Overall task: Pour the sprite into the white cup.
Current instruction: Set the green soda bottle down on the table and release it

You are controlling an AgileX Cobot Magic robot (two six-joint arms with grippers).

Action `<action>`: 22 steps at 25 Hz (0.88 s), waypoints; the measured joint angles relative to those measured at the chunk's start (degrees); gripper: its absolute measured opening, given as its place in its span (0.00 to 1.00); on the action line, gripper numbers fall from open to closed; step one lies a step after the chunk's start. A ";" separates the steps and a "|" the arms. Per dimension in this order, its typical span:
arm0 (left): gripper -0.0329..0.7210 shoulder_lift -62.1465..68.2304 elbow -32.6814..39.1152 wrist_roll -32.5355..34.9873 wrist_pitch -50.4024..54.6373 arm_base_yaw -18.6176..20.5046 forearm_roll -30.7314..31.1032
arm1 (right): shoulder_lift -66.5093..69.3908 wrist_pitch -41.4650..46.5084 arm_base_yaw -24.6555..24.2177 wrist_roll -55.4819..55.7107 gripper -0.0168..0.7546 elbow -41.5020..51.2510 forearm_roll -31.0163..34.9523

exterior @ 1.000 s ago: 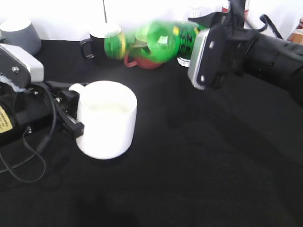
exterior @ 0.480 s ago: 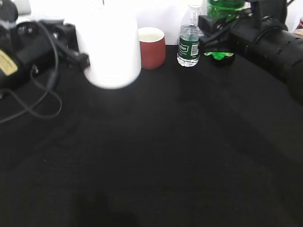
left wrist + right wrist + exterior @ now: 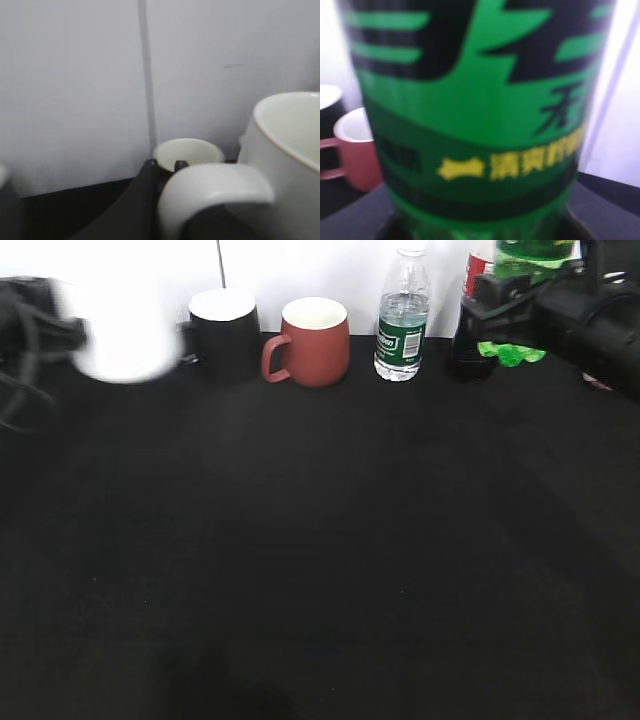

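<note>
The white cup [image 3: 120,328] is a blurred shape at the far left of the exterior view, beside the black mug. My left gripper [image 3: 166,167] is shut on its loop handle [image 3: 215,187]; the cup's rim [image 3: 287,112] fills the right of the left wrist view. The sprite [image 3: 518,352] stands upright at the back right, its top cut off by the frame. My right gripper [image 3: 500,310] is shut around its lower body. Its green label [image 3: 470,125] fills the right wrist view and hides the fingers.
Along the back wall stand a black mug with a white inside [image 3: 222,330], a red mug [image 3: 312,340], a small clear water bottle [image 3: 401,320] and a red-labelled dark bottle [image 3: 477,265] behind the sprite. The black tablecloth [image 3: 320,540] covers the table.
The sprite went from lying tilted over the cup to standing upright at the back right. My left gripper carried the white cup from the middle to the far back left.
</note>
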 joint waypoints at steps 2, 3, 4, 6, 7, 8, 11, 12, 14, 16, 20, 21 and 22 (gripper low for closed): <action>0.13 3.60 -3.33 0.00 -0.02 2.79 -0.19 | 0.00 0.00 0.00 0.01 0.52 0.00 0.00; 0.13 5.74 -5.36 0.00 -0.20 3.60 -0.31 | 0.00 0.04 0.00 0.06 0.52 0.00 0.02; 0.13 8.18 -7.24 0.00 -0.20 4.25 -0.19 | 0.00 0.04 0.00 0.12 0.52 0.00 0.28; 0.13 13.41 -12.04 0.00 -0.20 4.80 -0.20 | 0.00 0.04 0.00 0.12 0.52 0.00 1.21; 0.13 16.04 -14.65 0.00 -0.20 4.86 -0.20 | 0.00 0.04 0.00 0.12 0.52 0.00 1.50; 0.13 18.86 -17.36 0.00 -0.20 4.91 -0.20 | 0.00 0.04 0.00 0.12 0.52 0.00 1.67; 0.13 23.54 -21.94 0.05 0.60 6.20 -0.43 | 0.00 0.04 0.00 0.12 0.52 0.00 1.91; 0.13 23.58 -22.20 0.17 0.62 6.64 -0.91 | 0.00 0.04 0.00 0.12 0.52 0.00 1.91; 0.13 24.76 -23.99 0.17 0.03 6.87 -1.65 | 0.00 0.04 0.00 0.12 0.52 0.00 1.91; 0.13 27.89 -25.74 0.17 -0.12 6.87 -1.71 | 0.00 0.04 0.00 0.12 0.52 0.00 1.95; 0.13 34.31 -32.44 0.19 0.65 6.87 -1.89 | 0.00 -0.08 0.00 0.12 0.52 0.00 1.95; 0.13 35.76 -34.39 0.19 0.78 6.87 -1.94 | 0.00 -0.08 0.00 0.12 0.52 0.00 1.95; 0.13 37.31 -36.31 0.19 1.12 6.87 -1.94 | 0.00 -0.08 0.00 0.12 0.52 0.00 1.95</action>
